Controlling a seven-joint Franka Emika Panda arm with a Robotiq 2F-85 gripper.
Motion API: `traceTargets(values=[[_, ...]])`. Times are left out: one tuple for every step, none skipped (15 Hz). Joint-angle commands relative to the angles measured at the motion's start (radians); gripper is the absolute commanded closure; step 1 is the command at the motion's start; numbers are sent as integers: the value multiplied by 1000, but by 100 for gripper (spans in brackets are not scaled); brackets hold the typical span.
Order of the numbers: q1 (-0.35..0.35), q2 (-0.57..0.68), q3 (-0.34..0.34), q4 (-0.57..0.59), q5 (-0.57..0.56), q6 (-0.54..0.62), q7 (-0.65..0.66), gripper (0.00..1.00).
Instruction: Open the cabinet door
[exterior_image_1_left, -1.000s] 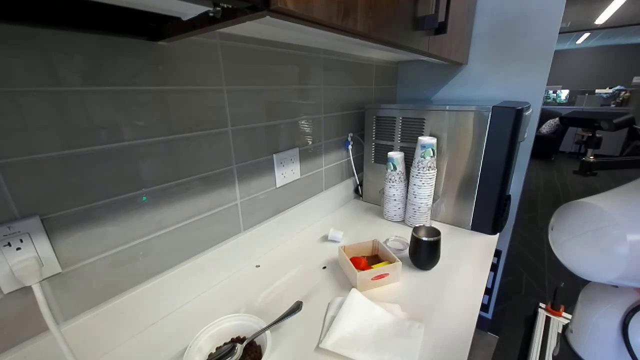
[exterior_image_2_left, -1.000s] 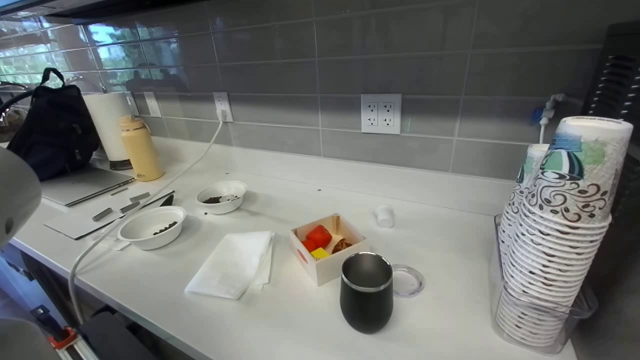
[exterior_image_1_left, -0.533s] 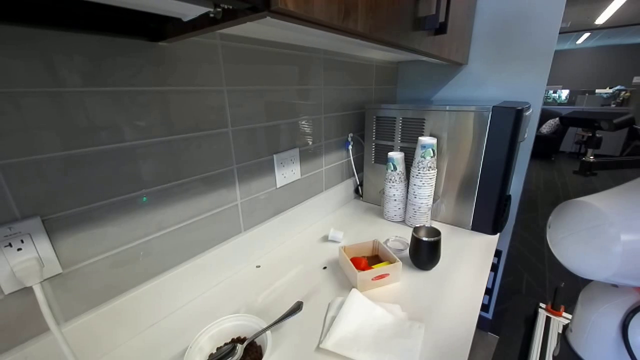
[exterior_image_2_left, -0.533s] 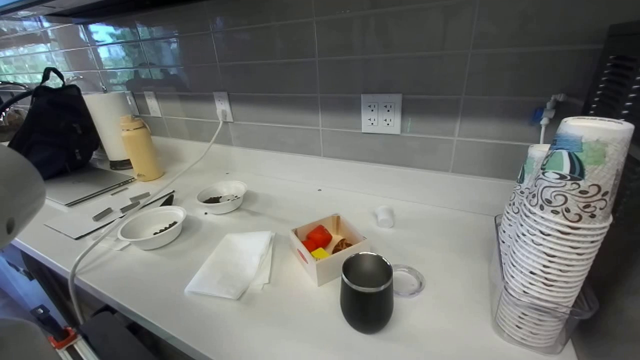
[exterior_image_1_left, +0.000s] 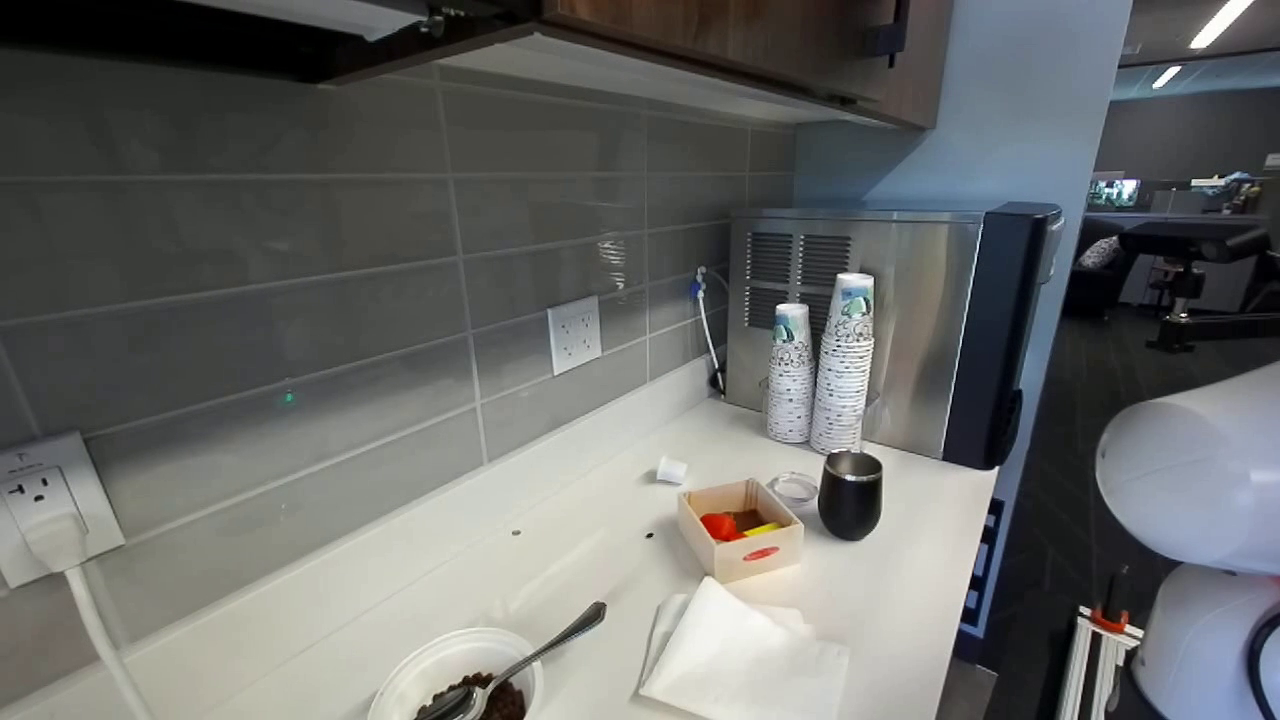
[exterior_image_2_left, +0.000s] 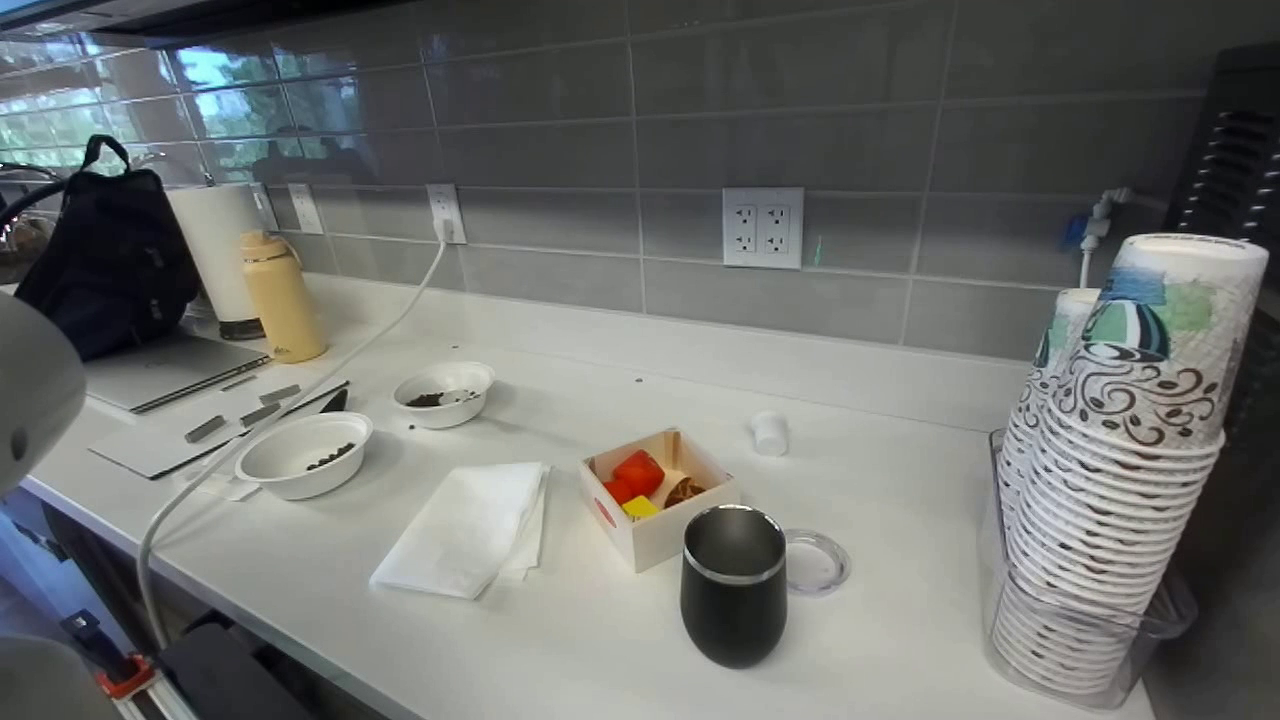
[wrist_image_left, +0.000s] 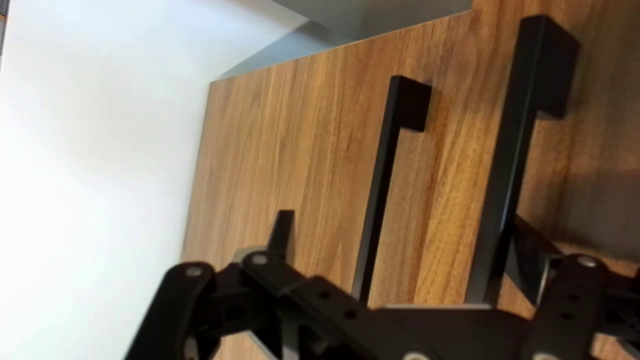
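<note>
My hand (wrist_image_left: 404, 225) stood spread wide and clamped on nothing; neither exterior view showed it. In the wrist view, one finger (wrist_image_left: 530, 245) sat beside or behind the black handle (wrist_image_left: 507, 165) of the cabinet door (exterior_image_1_left: 720, 30), as if to hook it; with dark parts overlapping, I could not confirm contact.

Progress: begun, not complete. The cabinet door hung above the counter (exterior_image_2_left: 560, 660), and its free edge appeared slightly proud of the neighbouring door (wrist_image_left: 300, 150). I judged it barely ajar. Outstanding, in my assessment, was most of the swing: drawing the handle outward along an arc without the finger slipping off.

Surroundings: my arm (exterior_image_1_left: 1190, 480) showed in part beside the counter, and I judged that the swing called for room on that side. The steel appliance (exterior_image_1_left: 910, 330) stood at the counter's far end in an exterior view, with two stacks of paper cups (exterior_image_1_left: 841, 390) before it. The napkins (exterior_image_2_left: 465, 530), wooden box (exterior_image_2_left: 660, 540) and black tumbler (exterior_image_2_left: 733, 610) were on the counter below; I rated none an obstruction. The neighbouring door's handle (wrist_image_left: 380, 190) ran between my two fingers, and I noted it as the likeliest snag.
</note>
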Motion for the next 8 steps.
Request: traceTargets(values=[[0, -64, -54, -24, -23, -81, -41, 0], [1, -72, -62, -24, -25, -96, -46, 0], [3, -83, -71, -26, -26, -111, -51, 0], [7, -95, -79, -29, -27, -126, -58, 0], [8, -109, -86, -33, -29, -138, -62, 0], [4, -126, -93, -40, -35, -148, -62, 0], [8, -139, -101, -46, -36, -161, -67, 0], [1, -152, -103, -52, -42, -169, -63, 0]])
